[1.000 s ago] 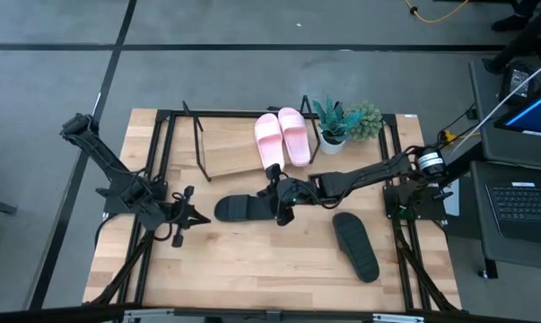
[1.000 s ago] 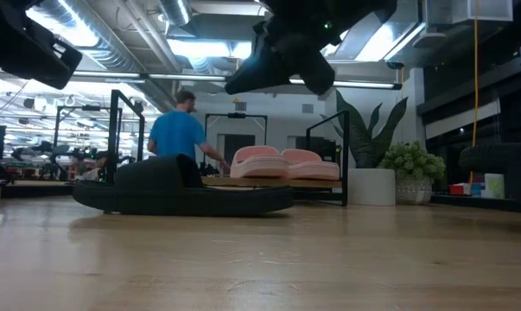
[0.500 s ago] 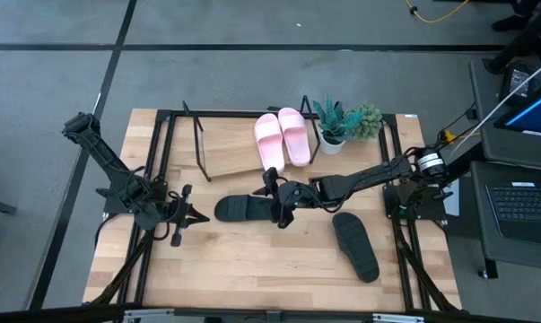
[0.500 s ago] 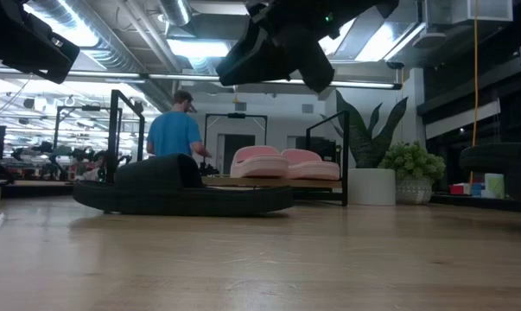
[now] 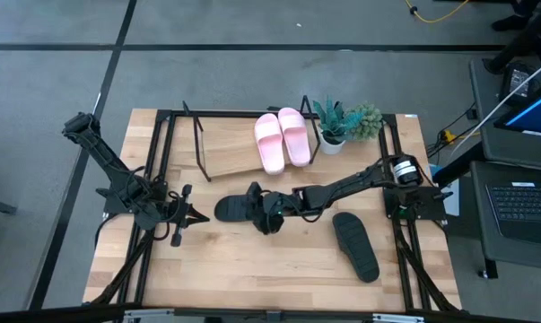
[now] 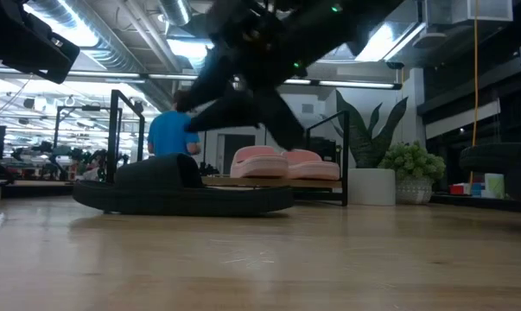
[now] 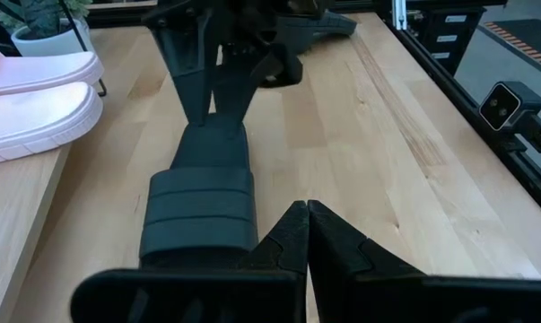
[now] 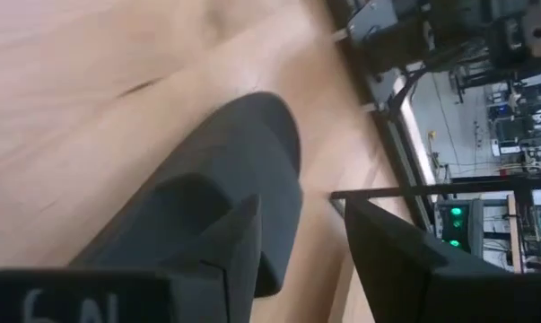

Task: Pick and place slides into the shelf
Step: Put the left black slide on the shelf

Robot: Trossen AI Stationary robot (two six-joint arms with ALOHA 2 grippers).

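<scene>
Slides in pink [image 5: 283, 138] are already shelved; the right hand [image 5: 266, 212], spread wider and moved leftward since earlier, is lowered over the black slide [image 5: 237, 208], nothing grasped yet.

A pale wooden tabletop [image 5: 252, 260] is seen, its grain fine and its finish smooth with a soft sheen. The black slide [image 7: 203, 193] is shown in matt, rubbery foam, its strap ribbed. The pink slides [image 5: 283, 138] are given a smooth, faintly glossy moulded surface. The shelf [image 5: 230, 148] is made up of light wood held in thin black metal wire. The right gripper [image 5: 268, 213] is finished in dark matt plastic, as is the left gripper [image 7: 306, 224]
</scene>
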